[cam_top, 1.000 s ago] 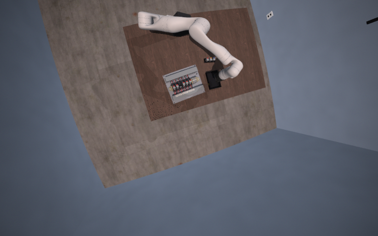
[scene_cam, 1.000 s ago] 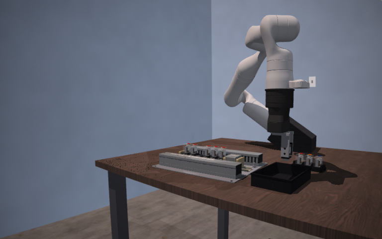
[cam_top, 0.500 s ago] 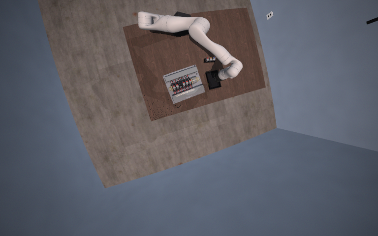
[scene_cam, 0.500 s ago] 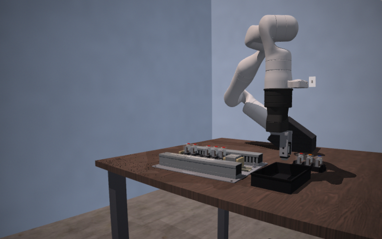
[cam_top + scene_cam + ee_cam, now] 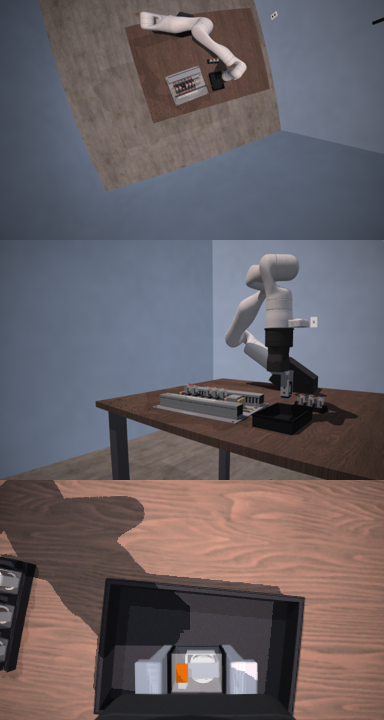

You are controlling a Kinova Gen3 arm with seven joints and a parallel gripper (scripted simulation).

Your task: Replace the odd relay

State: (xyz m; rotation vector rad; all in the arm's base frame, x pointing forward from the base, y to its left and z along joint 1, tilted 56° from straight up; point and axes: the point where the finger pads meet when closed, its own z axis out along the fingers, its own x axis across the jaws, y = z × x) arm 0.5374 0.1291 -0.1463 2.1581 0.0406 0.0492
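No writing is legible. The jaws [image 5: 286, 396] pinch the orange-button relay [image 5: 197, 671] above the tray [image 5: 211, 82] [image 5: 271, 425] [image 5: 102, 645] — only the wrist view shows its button. Only the exterior view reveals the rack's [image 5: 212, 62] [image 5: 321, 409] [image 5: 17, 625] red, orange and blue buttons — spares, upright on the table [image 5: 237, 45] [image 5: 348, 443] [image 5: 320, 535].

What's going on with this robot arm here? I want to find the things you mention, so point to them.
The gripper [image 5: 286, 396] [image 5: 197, 662] is holding the orange-button relay [image 5: 196, 672] above the black tray [image 5: 271, 425] [image 5: 295, 645]. One place in the red-button row is open, and the rack [image 5: 208, 62] [image 5: 321, 410] [image 5: 20, 617] carries three spares: red, orange and blue.
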